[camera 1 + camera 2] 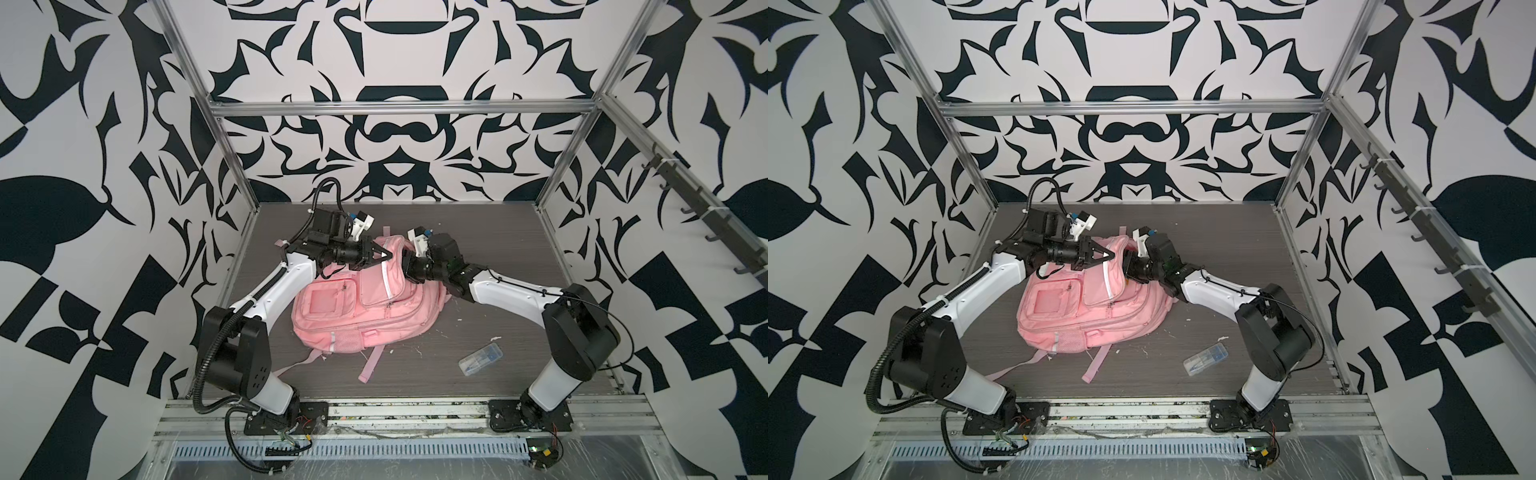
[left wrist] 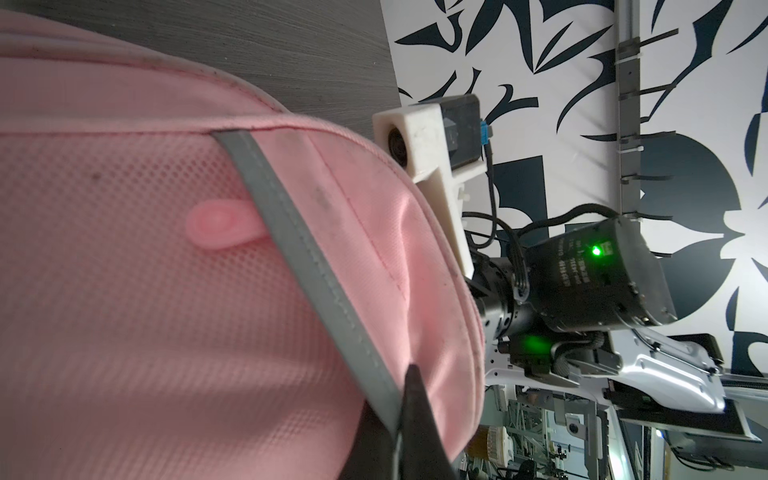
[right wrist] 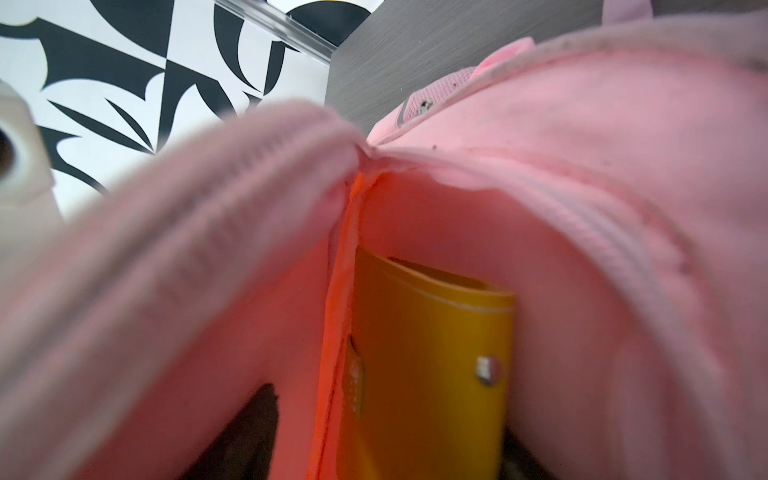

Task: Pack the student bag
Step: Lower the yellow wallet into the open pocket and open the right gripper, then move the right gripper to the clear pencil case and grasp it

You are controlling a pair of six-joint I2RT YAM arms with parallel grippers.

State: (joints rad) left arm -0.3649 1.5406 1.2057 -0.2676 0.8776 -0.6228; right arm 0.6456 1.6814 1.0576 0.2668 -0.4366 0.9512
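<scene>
A dark grey wood-grain counter [image 1: 490, 241] carried the student bag [image 1: 353, 307], a large pink fabric backpack. It lay flat in the middle between the two robot arms, with its straps trailing toward the arms' bases.

The left gripper [image 1: 388, 255] was clamped tight on a fold of fabric at the bag's far, upper end. It appeared to be lifting that edge so the mouth of the main compartment stayed propped wide for the other arm.

The right gripper [image 3: 388, 419] was pushed into that opening from the bag's opposite side, with its tips hidden from both top views. In the right wrist view its dark fingers [image 3: 253, 419] looked spread apart rather than pinched. It seemed to hold nothing, though blur left that short of certain.

Between those fingers, deep inside the bag, a flat yellow leather-look wallet [image 3: 432, 353] with a metal snap stood on edge against the lining. Judging by its seat there, it was already packed.

A small clear plastic box [image 1: 481, 359] with blue contents lay well apart from the bag, on the side of the right arm's base. It was seemingly the next thing to go in.

A grey reflective strip [image 2: 299, 257] crossed the bag's mesh panel just beside the left gripper's hold. A pink rubber zip pull [image 2: 216, 226] poked out from under it.
</scene>
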